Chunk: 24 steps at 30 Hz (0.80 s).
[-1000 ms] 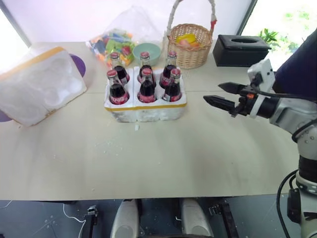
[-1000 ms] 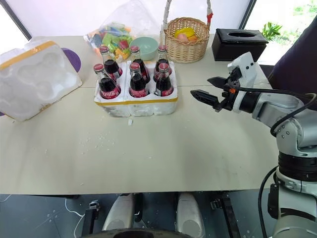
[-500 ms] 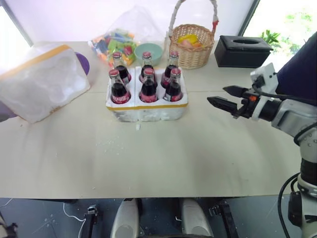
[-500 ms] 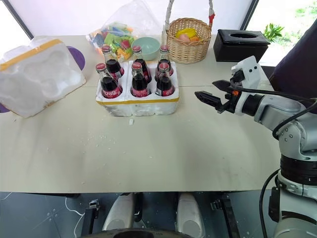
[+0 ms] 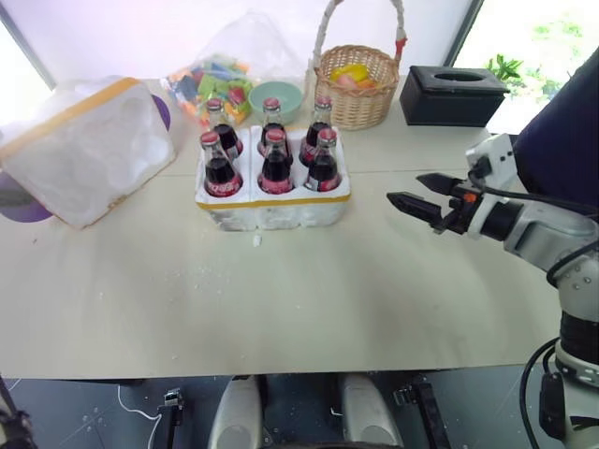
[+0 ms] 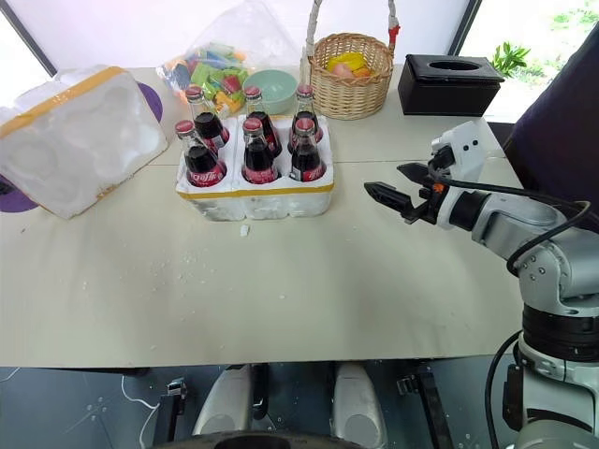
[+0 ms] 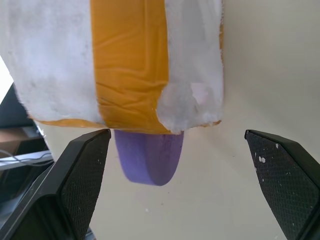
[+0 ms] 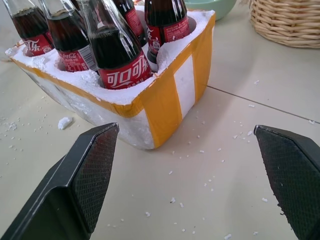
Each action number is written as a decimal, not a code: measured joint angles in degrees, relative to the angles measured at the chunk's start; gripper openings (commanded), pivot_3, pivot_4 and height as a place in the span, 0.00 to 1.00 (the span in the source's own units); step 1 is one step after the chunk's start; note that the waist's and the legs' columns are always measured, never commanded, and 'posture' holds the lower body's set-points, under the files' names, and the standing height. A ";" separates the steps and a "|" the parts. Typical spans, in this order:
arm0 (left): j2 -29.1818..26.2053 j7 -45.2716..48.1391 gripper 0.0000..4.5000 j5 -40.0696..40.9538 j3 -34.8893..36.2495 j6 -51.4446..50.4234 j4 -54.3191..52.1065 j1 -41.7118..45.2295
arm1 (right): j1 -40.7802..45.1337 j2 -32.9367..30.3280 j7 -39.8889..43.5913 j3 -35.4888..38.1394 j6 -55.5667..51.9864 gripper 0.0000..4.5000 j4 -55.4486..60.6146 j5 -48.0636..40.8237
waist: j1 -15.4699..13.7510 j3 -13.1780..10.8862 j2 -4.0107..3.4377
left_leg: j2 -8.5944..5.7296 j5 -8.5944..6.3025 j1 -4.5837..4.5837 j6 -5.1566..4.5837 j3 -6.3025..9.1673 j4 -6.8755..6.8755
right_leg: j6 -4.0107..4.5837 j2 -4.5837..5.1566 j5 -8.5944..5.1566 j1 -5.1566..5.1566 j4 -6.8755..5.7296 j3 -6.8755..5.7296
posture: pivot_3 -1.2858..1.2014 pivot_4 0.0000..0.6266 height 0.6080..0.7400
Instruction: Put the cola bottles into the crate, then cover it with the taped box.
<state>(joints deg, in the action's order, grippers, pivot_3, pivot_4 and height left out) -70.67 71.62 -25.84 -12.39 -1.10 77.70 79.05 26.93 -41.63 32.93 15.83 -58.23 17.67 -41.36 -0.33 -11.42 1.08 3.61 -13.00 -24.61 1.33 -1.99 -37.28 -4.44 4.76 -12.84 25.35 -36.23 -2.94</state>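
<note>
crate: rough styrofoam | cola bottles: glossy glass | basket: woven wicker

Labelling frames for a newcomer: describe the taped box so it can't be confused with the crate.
On the tan table, look to the far left of the crate that holds the six cola bottles. The taped box sits tilted there, partly over a purple disc. Unlike the crate, it is taller, holds no bottles and shows moulded hollows.

You're at a staged indoor test bench: a plain beige table against bright windows, where a wicker basket, black tissue box and bagged toys line its far edge.
</note>
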 measured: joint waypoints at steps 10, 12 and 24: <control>1.86 -14.47 1.00 -3.08 -0.66 3.22 0.83 -7.16 | -1.18 -0.26 0.21 0.49 0.00 0.99 0.78 -1.00 | -0.35 0.02 0.03 | 0.02 0.00 0.03 0.00 -0.01 -0.08 | 0.02 -0.04 0.02 -0.02 -0.07 0.04 | 0.52 0.24 1.00; 2.94 -15.96 1.00 -2.81 -0.14 3.32 0.97 -8.66 | -1.19 -0.26 0.34 0.48 0.00 0.99 0.78 -1.09 | -0.39 0.03 0.05 | 0.02 0.00 0.02 0.00 -0.01 -0.10 | 0.02 -0.03 0.02 -0.03 -0.07 0.04 | 0.52 0.24 1.00; 6.77 -9.67 1.00 -1.11 1.48 -3.12 1.33 -8.11 | -1.28 -1.13 0.70 0.46 -0.43 0.99 1.30 -2.26 | -0.34 0.05 0.09 | 0.01 0.00 0.04 0.00 -0.02 -0.11 | 0.02 -0.05 0.03 -0.03 -0.13 0.05 | 0.52 0.24 1.00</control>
<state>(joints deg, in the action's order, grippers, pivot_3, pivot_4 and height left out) -63.89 61.95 -26.95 -10.91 -4.23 79.03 70.94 25.65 -42.76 33.63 16.30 -58.65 18.98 -43.62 -0.67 -11.37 1.16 3.63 -13.00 -24.57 1.33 -2.01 -37.39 -4.41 4.71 -12.82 25.31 -36.36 -2.90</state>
